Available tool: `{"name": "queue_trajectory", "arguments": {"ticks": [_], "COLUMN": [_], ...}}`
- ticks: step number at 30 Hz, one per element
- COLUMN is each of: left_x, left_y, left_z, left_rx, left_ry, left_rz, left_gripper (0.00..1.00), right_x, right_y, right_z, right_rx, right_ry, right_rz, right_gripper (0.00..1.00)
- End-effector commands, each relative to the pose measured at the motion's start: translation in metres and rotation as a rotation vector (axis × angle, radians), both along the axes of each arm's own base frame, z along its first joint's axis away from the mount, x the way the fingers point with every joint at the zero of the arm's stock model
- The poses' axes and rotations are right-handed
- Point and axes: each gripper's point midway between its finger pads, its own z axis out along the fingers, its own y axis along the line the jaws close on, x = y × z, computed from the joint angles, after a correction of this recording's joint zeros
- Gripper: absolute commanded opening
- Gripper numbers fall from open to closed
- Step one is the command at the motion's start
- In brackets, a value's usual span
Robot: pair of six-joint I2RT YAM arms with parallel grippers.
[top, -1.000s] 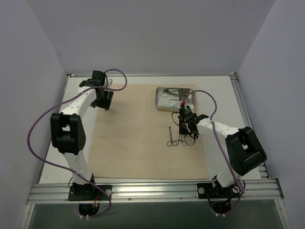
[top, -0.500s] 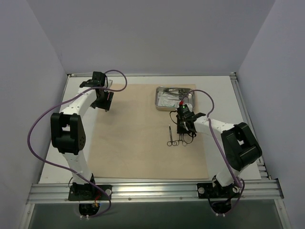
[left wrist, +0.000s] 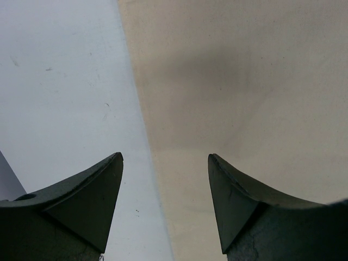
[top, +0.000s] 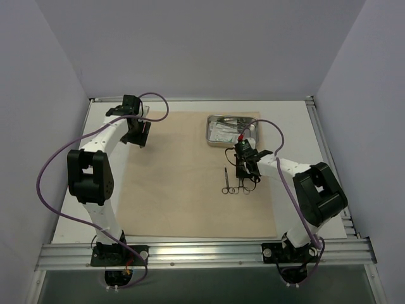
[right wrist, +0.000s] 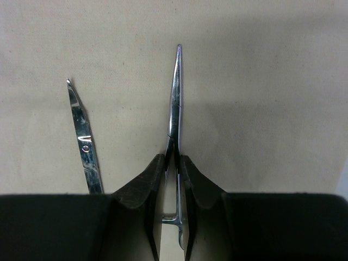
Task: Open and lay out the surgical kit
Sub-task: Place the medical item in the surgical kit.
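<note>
beige cloth wrap (top: pixel 183 183) is open and flat on the table (top: pixel 297 126), covering most of it. steel tray (top: pixel 252 128) sits on the cloth's far right corner with white packets (top: pixel 223 132) inside; can't make out the rest of its contents.

right gripper (right wrist: pixel 173 160): jaws pinched together on a slim clamp (right wrist: pixel 175 103), gripping it about at the pivot. blades are closed and point straight out past the fingertips over the cloth. handle shanks run back between the fingers. can't tell if the clamp is lifted or resting on the cloth. a pair of scissors lies on the cloth just beside it on the left in the wrist view, roughly parallel, tip angled slightly outward, not touching the clamp.

in the top view both instruments are on the right half of the cloth, on the near side of the tray and apart from it, ring handles toward the near edge.

left gripper (left wrist: pixel 166 157): jaws wide apart, holding nothing. it hangs over the cloth's far left edge. the wrist view shows the cloth edge running between the fingers, bare white table under the left finger, cloth under the right. well apart from the tray and instruments.
</note>
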Motion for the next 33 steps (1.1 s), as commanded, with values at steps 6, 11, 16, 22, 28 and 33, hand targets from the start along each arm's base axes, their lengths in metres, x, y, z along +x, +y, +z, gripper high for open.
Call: {"name": "queue_trajectory", "arguments": {"ticks": [6, 11, 16, 22, 28, 33], "left_x": [0.005, 0.005, 0.004, 0.003, 0.003, 0.003], "left_y": [0.000, 0.000, -0.001, 0.001, 0.000, 0.000], "left_z": [0.015, 0.015, 0.015, 0.015, 0.013, 0.014], "left_rx": [-0.020, -0.021, -0.021, -0.016, -0.018, -0.019], "left_ry": [-0.054, -0.055, -0.055, -0.053, -0.053, -0.054], "left_rz": [0.010, 0.009, 0.007, 0.010, 0.010, 0.008], "left_gripper": [0.73, 0.73, 0.73, 0.73, 0.73, 0.73], "right_x": [-0.016, -0.012, 0.000, 0.003, 0.008, 0.006], "right_y": [-0.024, -0.023, -0.021, -0.027, -0.030, -0.030], "right_z": [0.005, 0.006, 0.007, 0.007, 0.013, 0.015], "right_rx": [-0.080, -0.073, -0.084, -0.105, -0.113, -0.115], "right_ry": [0.010, -0.007, -0.020, -0.019, -0.033, -0.032], "right_rz": [-0.047, -0.061, -0.060, -0.051, -0.040, -0.022], "right_gripper": [0.08, 0.08, 0.07, 0.08, 0.08, 0.08]}}
